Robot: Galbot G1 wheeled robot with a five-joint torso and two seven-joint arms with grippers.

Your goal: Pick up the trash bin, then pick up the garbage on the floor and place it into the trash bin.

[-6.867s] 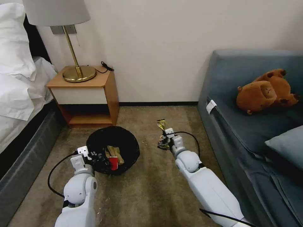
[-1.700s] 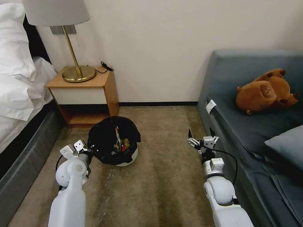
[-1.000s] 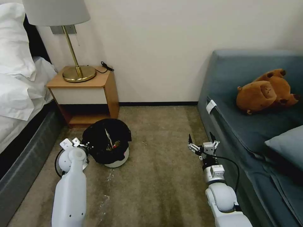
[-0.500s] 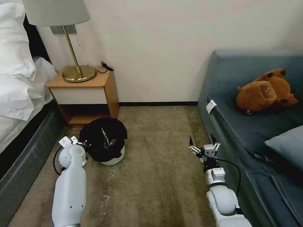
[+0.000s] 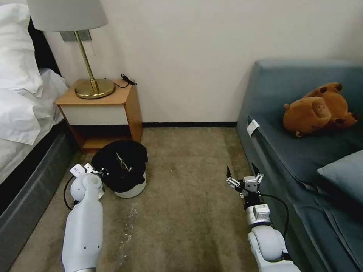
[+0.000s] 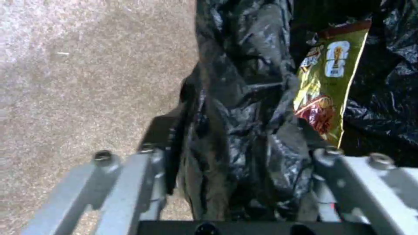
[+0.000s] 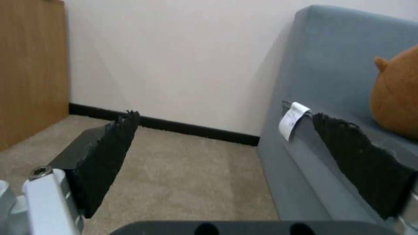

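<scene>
Head view: left arm reaches forward and low over the carpet [image 5: 189, 211], forearm nearly straight, left gripper [image 5: 101, 174] opening at the near rim of the trash bin [image 5: 121, 170]. Bin is upright, mouth up, white round base showing on the far lower side, just in front of the wooden nightstand [image 5: 102, 113]. Right arm held forward beside the grey-blue sofa [image 5: 302, 151], right gripper [image 5: 244, 172] pointing ahead with fingers spread wide, nothing between them.

Left wrist view: left gripper [image 6: 237, 143] fingers are opening around a fold of the crinkly black bag liner [image 6: 244, 98], glossy and creased; metal finger links either side. Just beyond the fingers, inside the bin, lies a dark-gold snack wrapper [image 6: 329, 85] with a red print, flat and upright against the liner. Head view shows this only as a thin pale sliver in the bin mouth.

Right wrist view: right gripper [image 7: 235, 153] black ribbed pads [image 7: 109, 156] well apart; short-pile beige carpet ahead, sofa front with a white tag [image 7: 294, 120] to one side, brown plush toy [image 7: 398, 94] on the seat.
</scene>
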